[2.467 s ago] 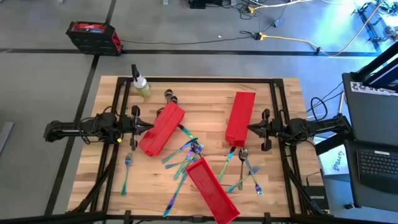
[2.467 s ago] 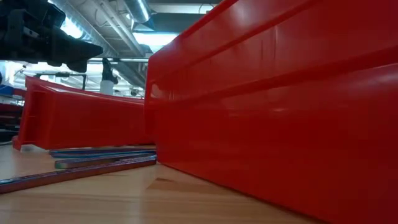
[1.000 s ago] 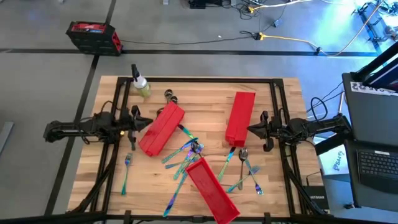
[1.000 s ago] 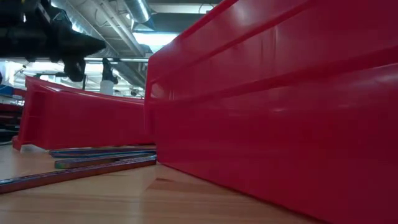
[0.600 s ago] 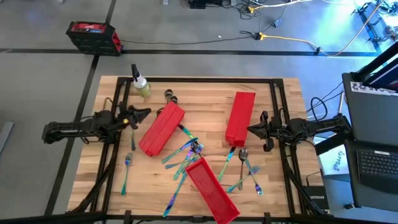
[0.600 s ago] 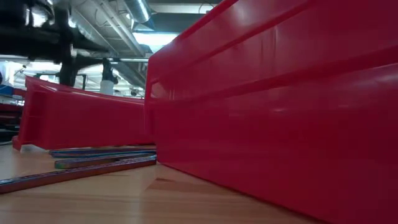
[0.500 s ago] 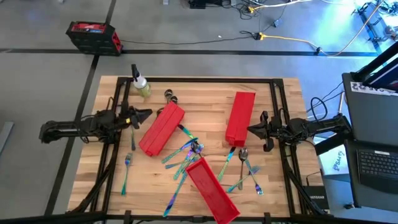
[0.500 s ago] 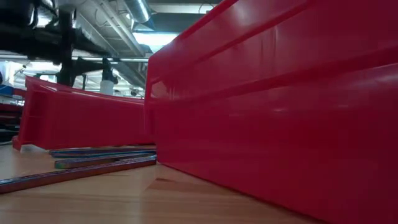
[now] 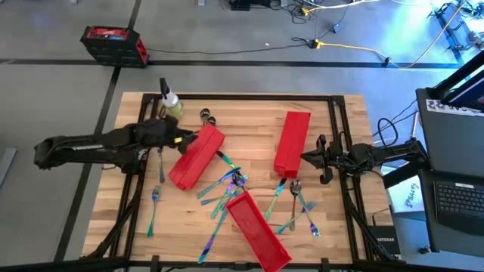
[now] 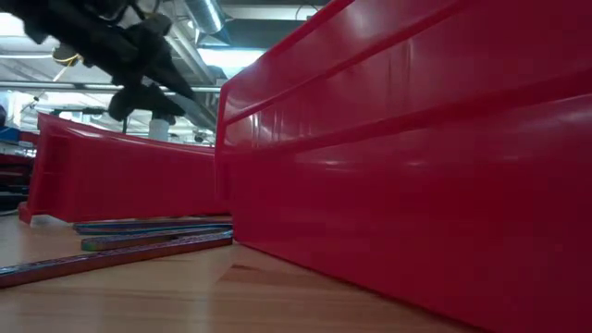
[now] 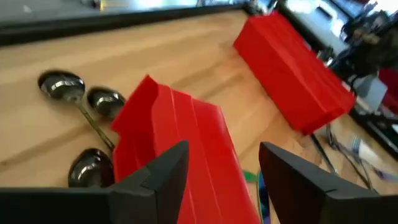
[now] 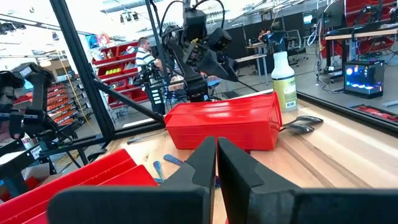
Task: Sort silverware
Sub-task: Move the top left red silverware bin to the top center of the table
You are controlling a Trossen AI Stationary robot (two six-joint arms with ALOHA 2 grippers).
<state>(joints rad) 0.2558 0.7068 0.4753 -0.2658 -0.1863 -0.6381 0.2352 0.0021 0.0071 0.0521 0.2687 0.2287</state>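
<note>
Left tool (image 9: 184, 138) now forward over red bin (image 9: 196, 156), fingers apart; iridescent blue-purple silverware (image 9: 227, 185) scattered.

We see bright ceiling lights (image 10: 215, 57) glaring in the low view; the left wrist view is motion-blurred, shadows soft.

Left gripper (image 9: 184, 138) now open, over bin (image 9: 197, 156)
</note>
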